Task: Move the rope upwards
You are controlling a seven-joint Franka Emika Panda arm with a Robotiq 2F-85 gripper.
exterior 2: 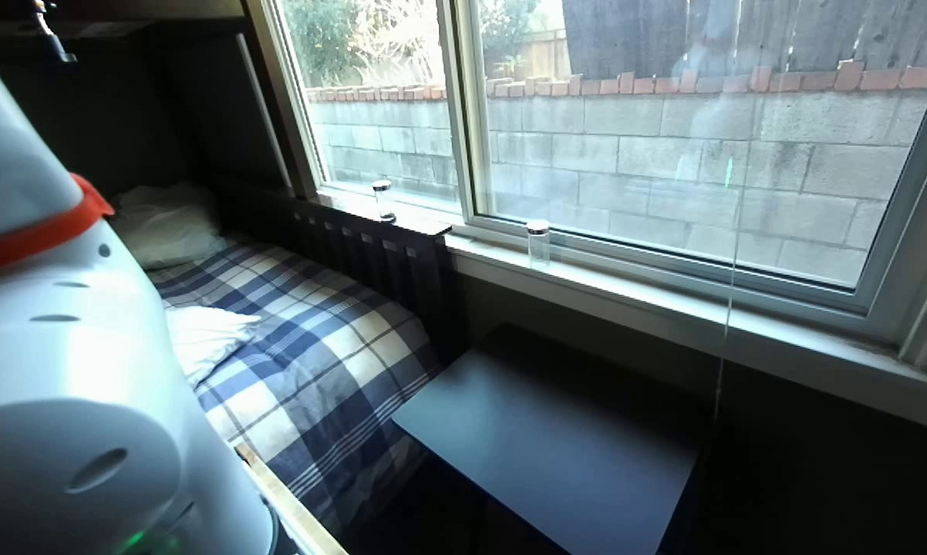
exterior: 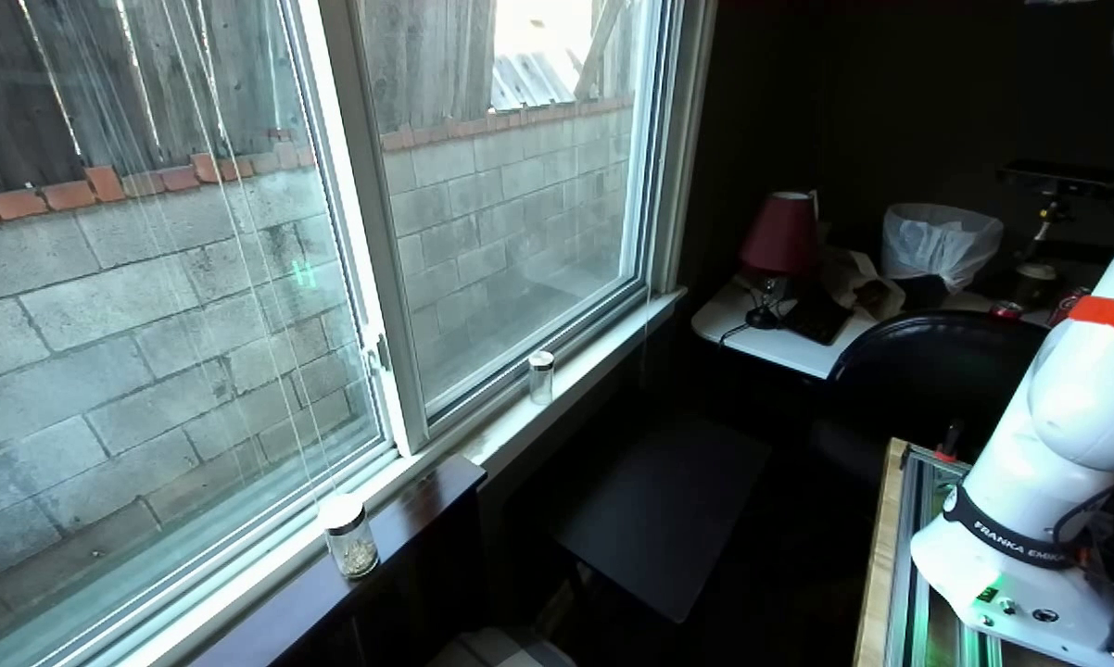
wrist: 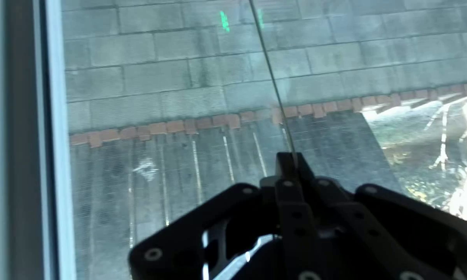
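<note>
The rope is a thin cord. In the wrist view, which stands upside down, the rope [wrist: 272,74] runs from the top edge to my fingertips. My gripper [wrist: 291,159] looks shut on it, with the cord passing between the tips. In an exterior view the rope [exterior 2: 720,370] hangs in front of the window, past the sill and down beside the table. It shows only faintly near the window's far corner in an exterior view [exterior: 646,343]. My gripper is out of view in both exterior views; only lower parts of the arm show there.
The window frame [wrist: 54,155] stands close at one side in the wrist view. A small glass jar [exterior: 541,380] stands on the sill, and a jar with contents [exterior: 358,556] on a dark ledge. A low dark table [exterior 2: 548,439] stands below the window, beside a bed [exterior 2: 309,347].
</note>
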